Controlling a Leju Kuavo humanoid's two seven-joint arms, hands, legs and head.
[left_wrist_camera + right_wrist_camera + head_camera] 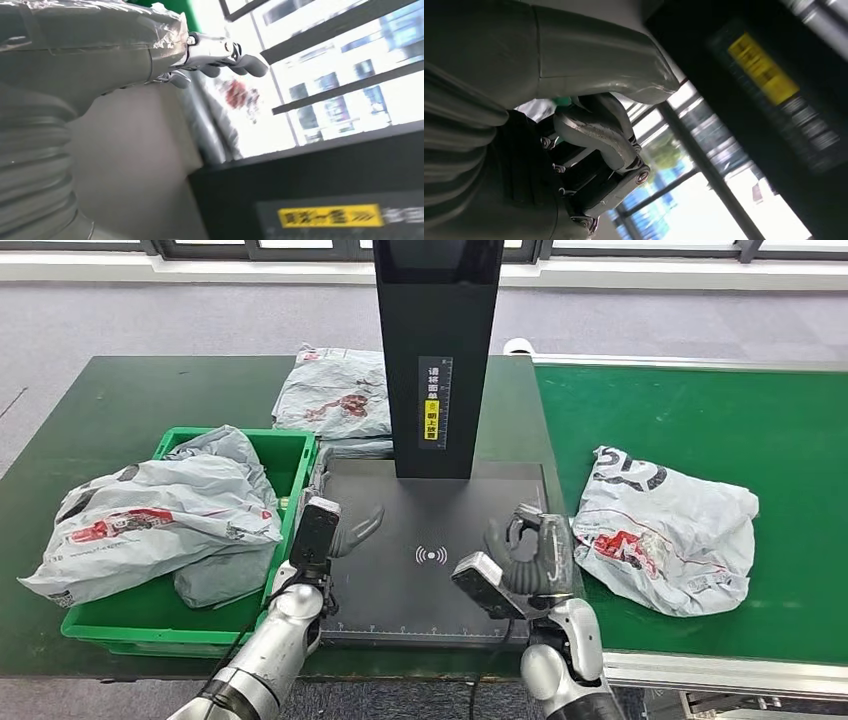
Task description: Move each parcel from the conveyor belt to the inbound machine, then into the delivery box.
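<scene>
So the green conveyor belt [720,420] has one grey parcel [665,530] lying on it, right of the black inbound machine [430,540]. The green delivery box [290,455] on the left already holds parcels. Left hand [345,530] hovers empty with fingers apart; right hand [525,550] is curled, holding nothing.

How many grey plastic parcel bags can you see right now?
4: one grey plastic parcel bag on the conveyor, two in the green crate, one behind the scanner. Others may lie underneath.

Grey parcels [665,530] with red-black print, green crate [290,455], green belt [720,420], black machine [437,350] with yellow label.
</scene>
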